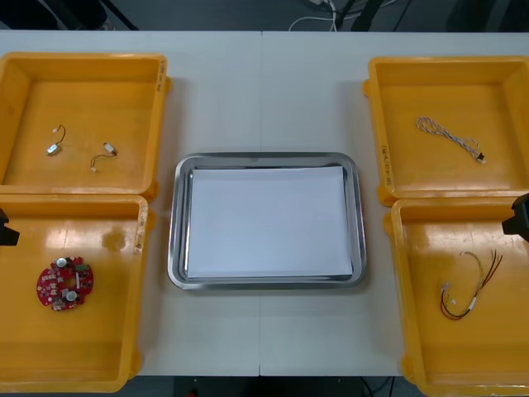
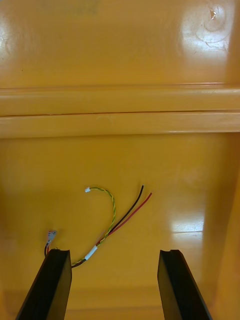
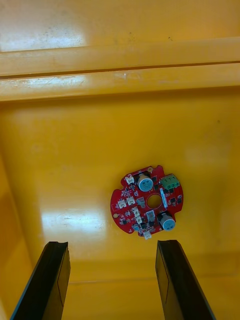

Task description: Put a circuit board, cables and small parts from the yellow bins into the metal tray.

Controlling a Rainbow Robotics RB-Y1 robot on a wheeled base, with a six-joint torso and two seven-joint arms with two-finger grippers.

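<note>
A round red circuit board (image 1: 64, 284) (image 3: 147, 202) lies in the near left yellow bin (image 1: 107, 372). My left gripper (image 3: 112, 280) hangs open above that bin, the board just beyond its fingertips; in the front view its edge (image 1: 5, 229) shows at the left. A red and yellow cable (image 1: 473, 285) (image 2: 107, 225) lies in the near right bin (image 1: 413, 347). My right gripper (image 2: 114, 282) is open over it, one end of the cable by one fingertip; its edge (image 1: 519, 217) shows at the right. The metal tray (image 1: 178, 248), white inside, sits in the middle.
The far left bin (image 1: 157, 99) holds two small metal parts (image 1: 54, 149) (image 1: 106, 153). A twisted blue and white cable (image 1: 450, 137) lies in the far right bin (image 1: 376, 107). Bare table surrounds the tray between the bins.
</note>
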